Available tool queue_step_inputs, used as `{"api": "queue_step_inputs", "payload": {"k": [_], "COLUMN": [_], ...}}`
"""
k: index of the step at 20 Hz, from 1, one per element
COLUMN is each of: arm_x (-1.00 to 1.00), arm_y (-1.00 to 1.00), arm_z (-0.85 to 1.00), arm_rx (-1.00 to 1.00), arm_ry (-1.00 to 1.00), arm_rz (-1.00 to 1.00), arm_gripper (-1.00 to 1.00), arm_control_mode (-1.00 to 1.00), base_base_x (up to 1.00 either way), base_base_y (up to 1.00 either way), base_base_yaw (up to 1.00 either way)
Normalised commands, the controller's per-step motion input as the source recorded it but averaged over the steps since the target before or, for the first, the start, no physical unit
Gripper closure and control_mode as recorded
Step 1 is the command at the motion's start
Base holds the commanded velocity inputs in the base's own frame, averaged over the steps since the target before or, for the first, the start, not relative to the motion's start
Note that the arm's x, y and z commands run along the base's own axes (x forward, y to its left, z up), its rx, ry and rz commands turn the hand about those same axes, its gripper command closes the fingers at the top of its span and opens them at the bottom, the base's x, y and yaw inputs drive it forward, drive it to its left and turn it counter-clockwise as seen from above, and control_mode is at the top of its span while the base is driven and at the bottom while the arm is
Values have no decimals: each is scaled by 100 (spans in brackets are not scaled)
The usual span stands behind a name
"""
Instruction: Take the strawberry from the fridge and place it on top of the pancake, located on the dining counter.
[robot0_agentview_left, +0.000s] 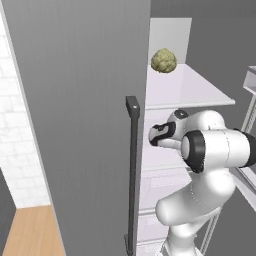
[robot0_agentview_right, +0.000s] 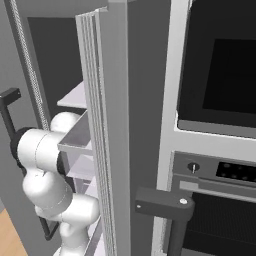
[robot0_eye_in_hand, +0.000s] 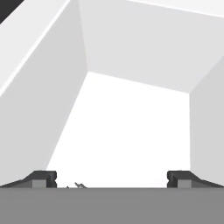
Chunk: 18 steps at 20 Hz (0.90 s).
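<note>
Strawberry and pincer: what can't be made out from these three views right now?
- Strawberry: a tiny dark speck at the bottom of the hand view, too small to identify.
- Pincer: open in the hand view; in the left base view it is in sight beside the fridge door.
- Lower shelves: left base view, blocked by the arm.
- Fridge interior: right base view, mostly covered by the open door.

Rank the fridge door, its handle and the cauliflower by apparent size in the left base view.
1. Fridge door, by far the largest; it is also nearest the camera, which exaggerates it.
2. Handle, a long thin bar.
3. Cauliflower, smallest; it sits farther back on a shelf, so it may look smaller than it is.
</note>
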Motion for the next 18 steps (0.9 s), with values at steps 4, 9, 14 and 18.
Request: {"api": "queue_step_inputs", "payload": {"k": [4,9,14,18], "arm_x": [-73,-14,-7,-36], "arm_y": [0,3,11,7], "arm_z": [-23,-11,-17,-28], "arm_rx": [0,0,0,0], "arm_ry": [0,0,0,0], "arm_rz": [0,0,0,0], "arm_gripper": [-100,-100,100,100], "arm_control_mode": [-100,-100,-100,-100], "base_base_x": [0,0,0,0], "base_base_y": [0,0,0,0], "base_base_yaw": [0,0,0,0]}}
